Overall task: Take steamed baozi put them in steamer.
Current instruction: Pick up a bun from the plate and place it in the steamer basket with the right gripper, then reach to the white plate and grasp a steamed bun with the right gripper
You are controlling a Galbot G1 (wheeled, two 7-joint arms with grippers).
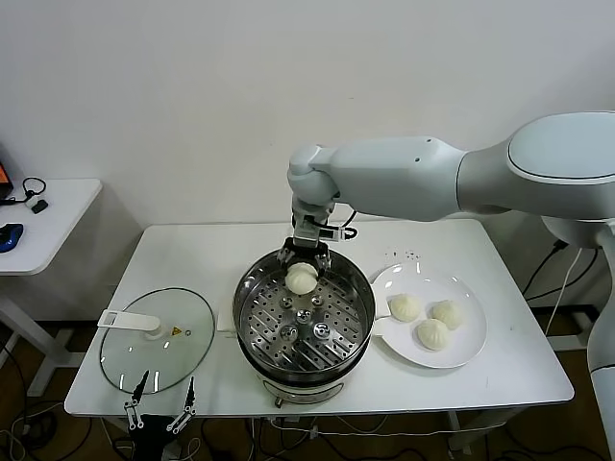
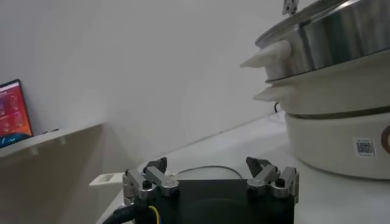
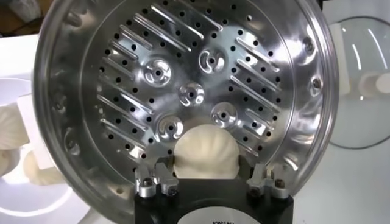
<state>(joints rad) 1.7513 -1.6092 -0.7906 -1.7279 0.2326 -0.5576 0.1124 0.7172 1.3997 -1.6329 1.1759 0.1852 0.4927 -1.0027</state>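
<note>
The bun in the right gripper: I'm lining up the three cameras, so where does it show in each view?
Head view: the bun hangs in the right gripper over the far side of the steamer.
Left wrist view: not in it; only the steamer's outer wall shows.
Right wrist view: bottom centre, between the fingers, above the perforated tray.
Shared landmark: the steamer.

Right arm: I see it stretched from the right side across to the middle, wrist bent straight down.
Right gripper [image 1: 302, 266]: it points downward; its fingers [image 3: 159, 181] are closed around a bun [image 3: 204, 152], one on each side.
Left arm: parked low at the near edge.
Left gripper [image 1: 160, 406]: fingers [image 2: 148, 181] spread apart, nothing between them.
</note>
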